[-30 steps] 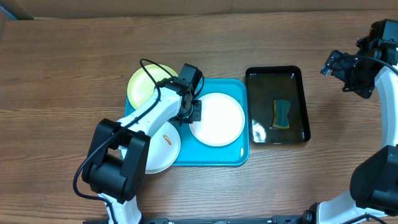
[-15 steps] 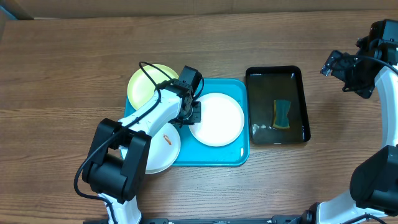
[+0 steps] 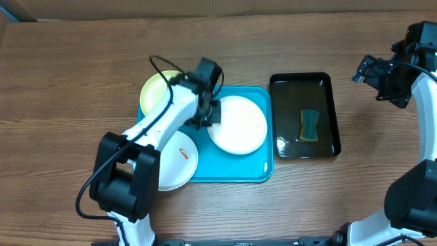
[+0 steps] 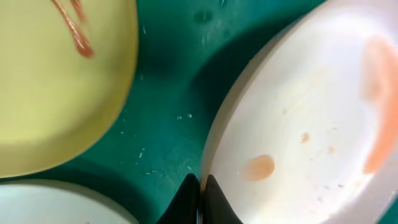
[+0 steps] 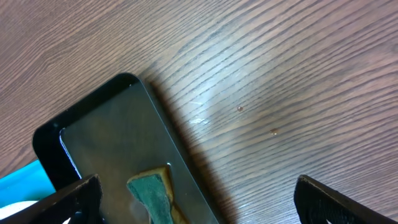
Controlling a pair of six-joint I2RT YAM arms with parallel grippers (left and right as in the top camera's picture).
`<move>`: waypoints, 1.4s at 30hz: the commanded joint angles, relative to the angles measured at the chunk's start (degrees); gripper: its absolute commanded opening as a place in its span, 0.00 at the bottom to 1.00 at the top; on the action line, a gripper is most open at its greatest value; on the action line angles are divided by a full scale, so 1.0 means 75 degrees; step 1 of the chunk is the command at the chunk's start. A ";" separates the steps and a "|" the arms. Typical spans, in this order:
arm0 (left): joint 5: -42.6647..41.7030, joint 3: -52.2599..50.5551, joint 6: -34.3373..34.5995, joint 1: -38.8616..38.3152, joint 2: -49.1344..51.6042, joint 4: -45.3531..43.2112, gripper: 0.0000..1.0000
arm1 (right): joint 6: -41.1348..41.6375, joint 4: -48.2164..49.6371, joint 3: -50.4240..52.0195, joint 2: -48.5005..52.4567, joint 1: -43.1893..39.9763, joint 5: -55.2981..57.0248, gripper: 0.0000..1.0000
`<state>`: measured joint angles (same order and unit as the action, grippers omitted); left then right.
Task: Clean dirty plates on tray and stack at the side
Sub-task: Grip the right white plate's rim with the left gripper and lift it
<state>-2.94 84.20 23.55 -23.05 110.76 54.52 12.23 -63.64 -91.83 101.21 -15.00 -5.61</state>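
I am pinching the left rim of the far white plate point(image 3: 239, 126) with my left pincer point(image 3: 210, 116). The jaws are closed tight on the thin edge. In the left wrist view my fingertips point(image 4: 191, 190) are meeting right at that rim, and a dark shadow is showing on the tray beneath it. The plate's face is carrying pale orange-brown smears and a small round blotch.

This plate is hanging above the right half of the turquoise tray point(image 3: 263, 171), toward its far edge. The tray is lying near the middle of the worktop point(image 3: 68, 68).

The yellow-green plate point(image 3: 156, 96) is resting at the tray's far left corner, hanging out over the rim onto the worktop. From the wrist it is showing a thin orange-red streak. The near white plate point(image 3: 174, 167) is lying at the tray's near left corner, overhanging the left and near edges, with a short orange smear on it.

Just beside the tray's right edge a black tray point(image 3: 300, 75) is sitting apart from it. A green and yellow sponge point(image 3: 311, 126) is lying in its right half, toward the near end.

My right pincer point(image 3: 372, 72) is hovering above the worktop's right side, past the black tray's far right corner. Its jaws are standing wide apart and are holding nothing. In its own camera the two fingers point(image 5: 81, 196) are framing bare wood and the corner of the black tray.
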 commanded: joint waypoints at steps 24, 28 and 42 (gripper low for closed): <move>0.2232 0.2940 -0.0169 -0.1507 0.0367 -0.0729 0.04 | 0.0061 0.0038 -0.0102 -0.0105 -0.0032 0.0000 1.00; 0.4144 0.2940 -0.0411 -0.2247 0.0571 -0.1064 0.04 | 0.0061 0.0038 -0.0102 -0.0105 -0.0029 0.0000 1.00; 0.8956 0.2938 -0.3133 -0.4366 0.0708 -0.2495 0.04 | 0.0061 0.0038 -0.0102 -0.0105 -0.0032 0.0000 1.00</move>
<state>53.32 104.64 8.29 -53.80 115.81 37.34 12.23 -63.64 -91.83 101.21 -15.00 -5.56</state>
